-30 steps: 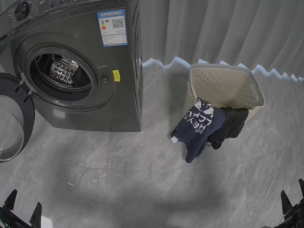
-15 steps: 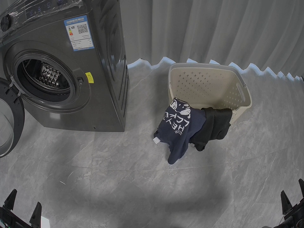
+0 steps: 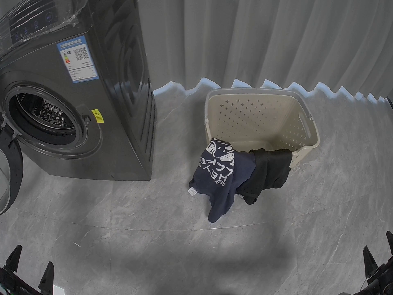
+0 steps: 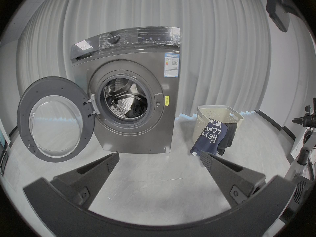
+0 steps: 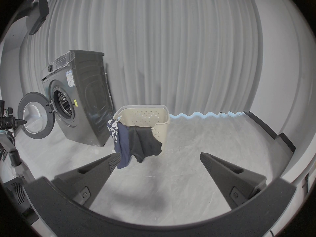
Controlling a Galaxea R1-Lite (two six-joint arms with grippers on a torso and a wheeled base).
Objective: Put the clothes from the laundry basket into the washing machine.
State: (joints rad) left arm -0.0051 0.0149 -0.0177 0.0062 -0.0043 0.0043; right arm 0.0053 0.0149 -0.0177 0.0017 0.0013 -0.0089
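A cream laundry basket point(image 3: 262, 103) stands on the floor right of the grey washing machine point(image 3: 73, 103). A navy printed shirt point(image 3: 221, 173) and a black garment point(image 3: 268, 171) hang over its near rim onto the floor. The machine's round door point(image 4: 54, 119) is swung wide and the drum point(image 4: 126, 99) holds dark cloth. My left gripper point(image 3: 30, 269) sits low at the near left, open and empty. My right gripper point(image 3: 378, 255) sits low at the near right, also open and empty. Both are far from the basket point(image 5: 144, 119) and the shirt point(image 5: 117, 137).
Grey marble-look floor point(image 3: 163, 234) stretches between me and the basket. A pale pleated curtain point(image 3: 266, 29) runs along the back wall. The open door point(image 3: 8, 173) juts out at the left edge.
The whole head view has swung to the right: machine and basket slid leftwards in the picture. Both grippers have moved sideways with the view, open.
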